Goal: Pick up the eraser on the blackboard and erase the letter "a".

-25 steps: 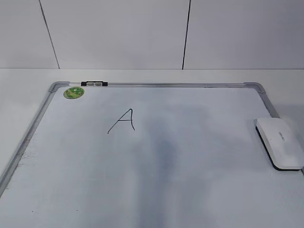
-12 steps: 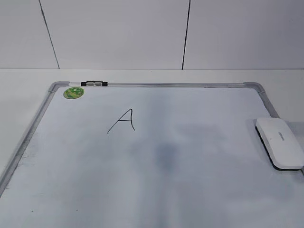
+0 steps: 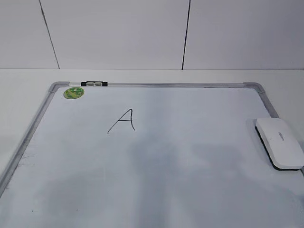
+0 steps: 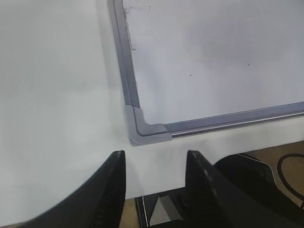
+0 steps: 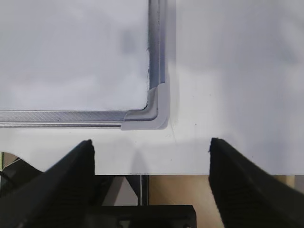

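White table (image 3: 19, 80) before a pale panelled wall (image 3: 114, 33) with dark vertical seams.

The eraser (image 3: 280, 143) carries grey lettering too small to read, and its right end is clipped by the exterior view's edge. The blackboard (image 3: 152, 85) runs off the bottom there. Both the left gripper (image 4: 154, 185) and the right gripper (image 5: 151, 175) show only finger stubs, cut off below.
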Motion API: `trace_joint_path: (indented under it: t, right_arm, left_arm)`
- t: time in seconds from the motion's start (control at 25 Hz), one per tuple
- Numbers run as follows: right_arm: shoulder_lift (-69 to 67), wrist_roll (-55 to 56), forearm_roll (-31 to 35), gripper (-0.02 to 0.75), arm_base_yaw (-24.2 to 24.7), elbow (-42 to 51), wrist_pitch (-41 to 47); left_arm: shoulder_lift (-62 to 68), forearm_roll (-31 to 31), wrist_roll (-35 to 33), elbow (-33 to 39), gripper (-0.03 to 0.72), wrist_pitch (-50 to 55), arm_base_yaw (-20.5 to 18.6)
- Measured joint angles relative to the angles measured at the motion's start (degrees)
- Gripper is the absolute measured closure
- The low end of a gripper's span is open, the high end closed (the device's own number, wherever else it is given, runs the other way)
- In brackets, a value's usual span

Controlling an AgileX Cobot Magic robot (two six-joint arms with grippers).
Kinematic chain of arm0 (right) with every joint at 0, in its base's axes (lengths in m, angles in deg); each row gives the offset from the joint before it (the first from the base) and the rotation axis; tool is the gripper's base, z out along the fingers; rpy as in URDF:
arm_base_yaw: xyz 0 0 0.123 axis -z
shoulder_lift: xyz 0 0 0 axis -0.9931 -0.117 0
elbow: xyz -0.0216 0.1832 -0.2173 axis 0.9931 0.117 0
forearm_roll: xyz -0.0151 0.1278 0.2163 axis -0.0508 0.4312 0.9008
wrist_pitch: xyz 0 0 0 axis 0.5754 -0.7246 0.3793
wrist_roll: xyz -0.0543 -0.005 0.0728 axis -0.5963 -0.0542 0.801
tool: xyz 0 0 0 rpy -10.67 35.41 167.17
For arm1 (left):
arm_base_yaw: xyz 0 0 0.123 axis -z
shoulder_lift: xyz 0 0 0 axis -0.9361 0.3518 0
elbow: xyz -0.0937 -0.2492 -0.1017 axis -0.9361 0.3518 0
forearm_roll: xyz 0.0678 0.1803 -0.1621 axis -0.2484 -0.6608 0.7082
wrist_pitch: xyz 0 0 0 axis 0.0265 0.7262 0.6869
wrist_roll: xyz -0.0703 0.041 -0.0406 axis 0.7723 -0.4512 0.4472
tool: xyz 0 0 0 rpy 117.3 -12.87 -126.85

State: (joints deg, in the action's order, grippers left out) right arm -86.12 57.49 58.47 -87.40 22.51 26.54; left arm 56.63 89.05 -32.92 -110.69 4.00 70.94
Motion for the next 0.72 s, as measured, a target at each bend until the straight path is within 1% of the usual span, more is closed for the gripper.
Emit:
trace_joint_path:
  t: [0.36, 0.56, 0.72]
  right_arm:
    - [6.92, 0.00, -1.28, 0.145, 0.00, 0.14, -1.07]
    - [7.28, 0.00, -1.62, 0.145, 0.00, 1.82, -3.63]
    - [7.28, 0.00, -1.62, 0.145, 0.00, 2.17, -4.48]
  left_arm:
    - [-1.57, -0.22, 0.00, 1.62, 0.381, -3.84, 0.00]
    - [-1.57, -0.35, 0.00, 2.08, 0.381, -4.71, 0.00]
    - [-1.57, -1.57, 0.00, 2.08, 0.382, -5.30, 0.00]
